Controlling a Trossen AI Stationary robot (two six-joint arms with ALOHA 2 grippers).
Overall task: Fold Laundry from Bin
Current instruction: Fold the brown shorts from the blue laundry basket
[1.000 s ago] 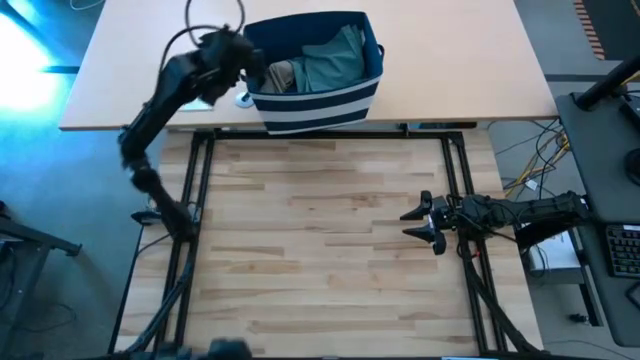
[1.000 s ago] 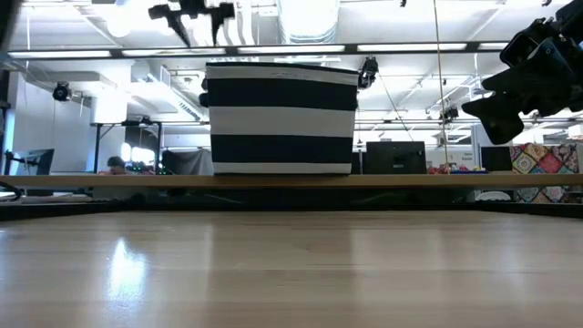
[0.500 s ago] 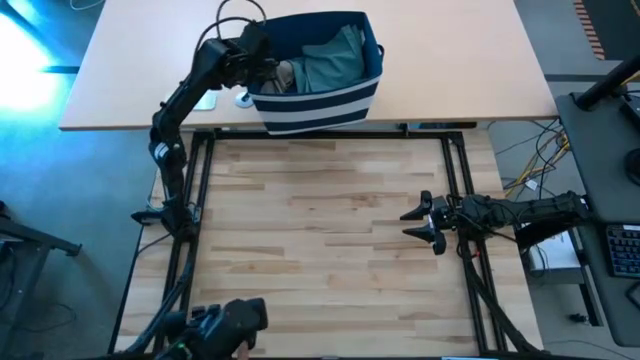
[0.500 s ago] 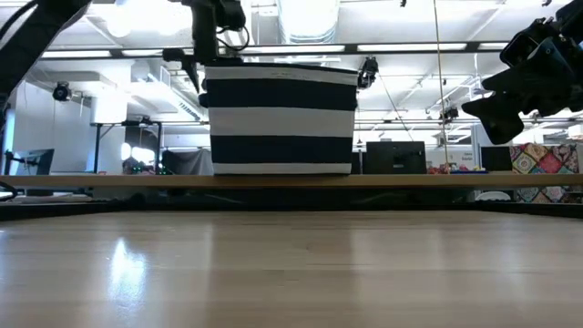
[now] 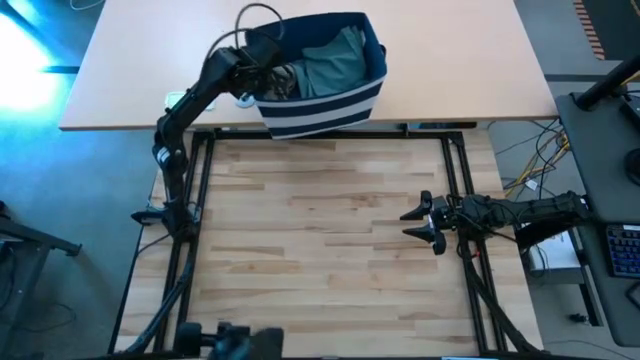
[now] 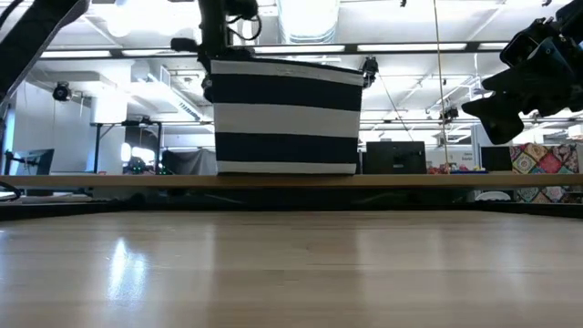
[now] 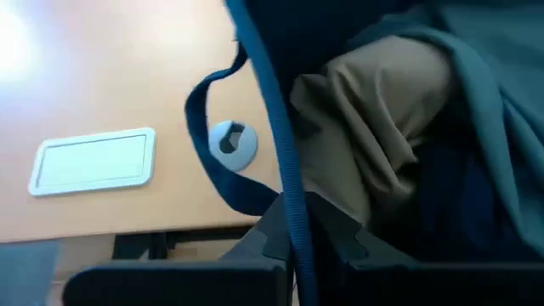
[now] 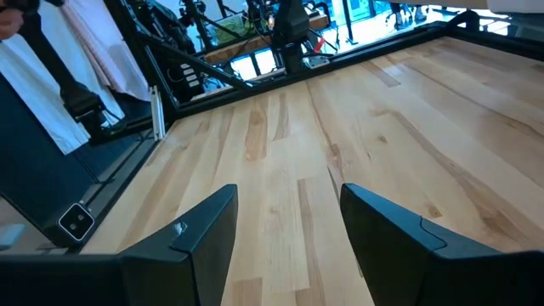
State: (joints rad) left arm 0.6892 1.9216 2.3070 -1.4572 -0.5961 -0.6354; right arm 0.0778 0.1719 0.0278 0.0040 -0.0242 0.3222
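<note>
Since a second ago the left gripper (image 5: 262, 62) has swung in from beside the bin (image 5: 330, 105) to its near left rim and clamped shut on that wall, and the bin has shifted and tipped slightly; from above, the laundry (image 5: 330, 62) is all inside, teal on top, nothing yet on the wooden table (image 5: 320, 250), while the right gripper (image 5: 425, 222) waits near the table's right edge. Level with the table, the striped bin (image 6: 287, 118) stands on the far desk with the left arm at its top corner; the left wrist view shows the rim (image 7: 280, 170) pinched between the fingers, a tan garment (image 7: 374, 127) and teal cloth (image 7: 501, 110) just inside; the right wrist view shows its fingers (image 8: 195, 238) wide apart over bare wood, so folding looks entirely ahead.
</note>
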